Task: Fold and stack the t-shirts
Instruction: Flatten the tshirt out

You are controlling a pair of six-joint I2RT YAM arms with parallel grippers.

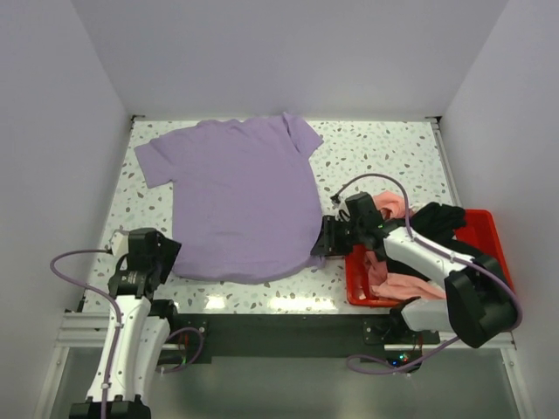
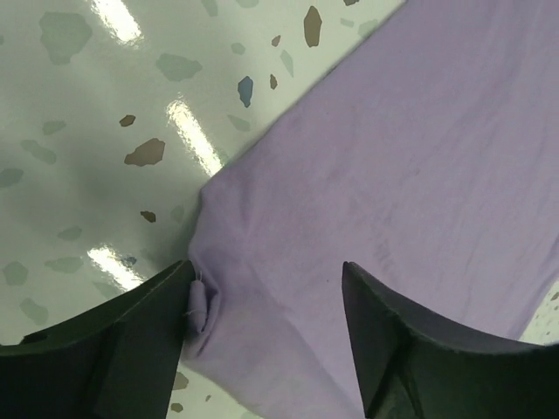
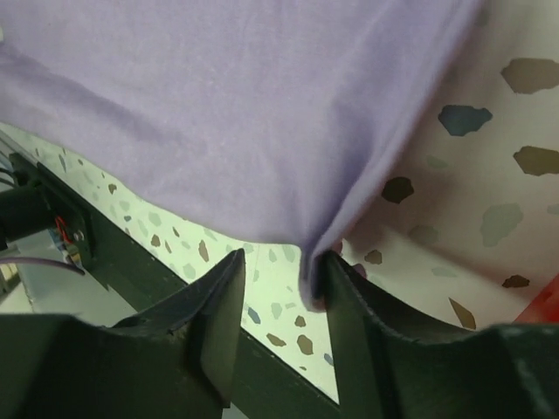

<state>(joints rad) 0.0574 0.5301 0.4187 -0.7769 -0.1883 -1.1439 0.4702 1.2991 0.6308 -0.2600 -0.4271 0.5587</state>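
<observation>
Top external view: shows one purple shirt [image 1: 240, 196] spread flat on the speckled table [image 1: 384, 157], collar away from the arms, hem along the near edge. Sets the left gripper [image 1: 166, 257] at the left hem corner and the right gripper [image 1: 321, 240] at the right hem corner, presumably so that both corners can be handled as a pair and the cloth stays square for folding. Left wrist view: jaws wide apart, hem corner still raised off the table between them, a small pucker of cloth touching one finger [image 2: 113, 349]; nothing clamped. Right wrist view: jaws apart by a narrower gap, hem corner peaked up against the inner face of one finger [image 3: 393, 349]; no squeeze on the cloth visible. Holds the other shirts in the red bin [image 1: 489, 229] beside the right arm, likely as a waiting pile apart from the folding area. Counts: one purple shirt on the table; one black shirt [image 1: 441, 218] and a pink shirt [image 1: 397, 284] in the bin, whether one pink piece or two impossible to tell; one bin; two grippers. Folding apparently not yet begun.
</observation>
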